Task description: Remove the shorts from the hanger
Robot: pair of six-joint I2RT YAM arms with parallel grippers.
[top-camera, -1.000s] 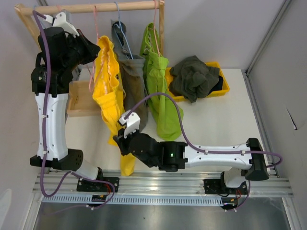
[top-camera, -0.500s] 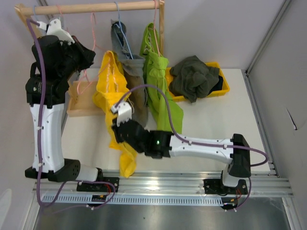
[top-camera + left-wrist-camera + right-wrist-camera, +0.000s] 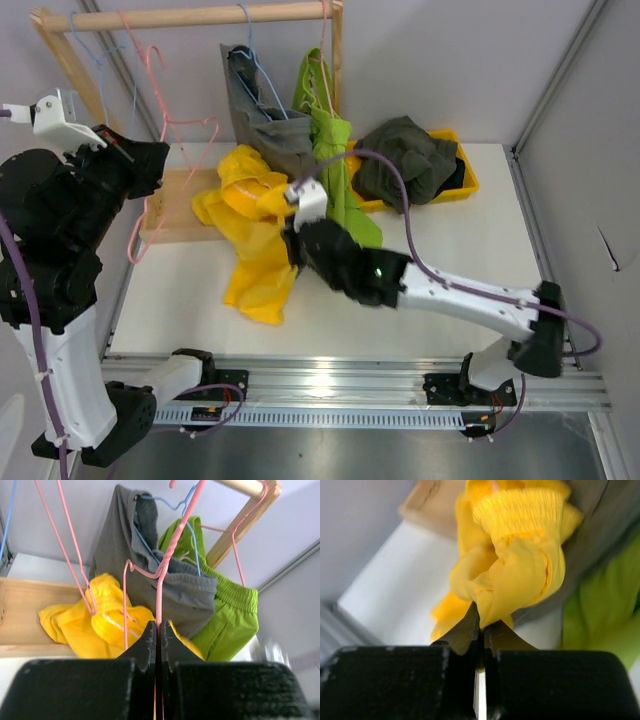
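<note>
The yellow shorts [image 3: 250, 235] hang in the air over the table and the rack's wooden base, apart from the hanger in the top view. My right gripper [image 3: 296, 240] is shut on a fold of them [image 3: 520, 565]. My left gripper [image 3: 160, 160] is shut on the wire of a bare pink hanger [image 3: 190, 121], held to the left of the shorts; the wire runs between the pads [image 3: 159, 625]. The mid grey shorts [image 3: 262, 125] hang on a blue hanger and the lime green shorts [image 3: 335, 160] hang on a pink one. The dark olive-grey shorts [image 3: 405, 160] lie on the navy shorts [image 3: 458, 172].
A wooden rail [image 3: 200, 15] spans the back with the hangers on it. Its wooden base board [image 3: 165, 215] lies at the left. A yellow bin [image 3: 468, 185] at the back right holds the two dark shorts. Metal frame posts stand at the right.
The yellow shorts came off the pink hanger and swung free in the air as my right gripper pulled them right and back. My left gripper swung left and toward the front with the bare hanger.
</note>
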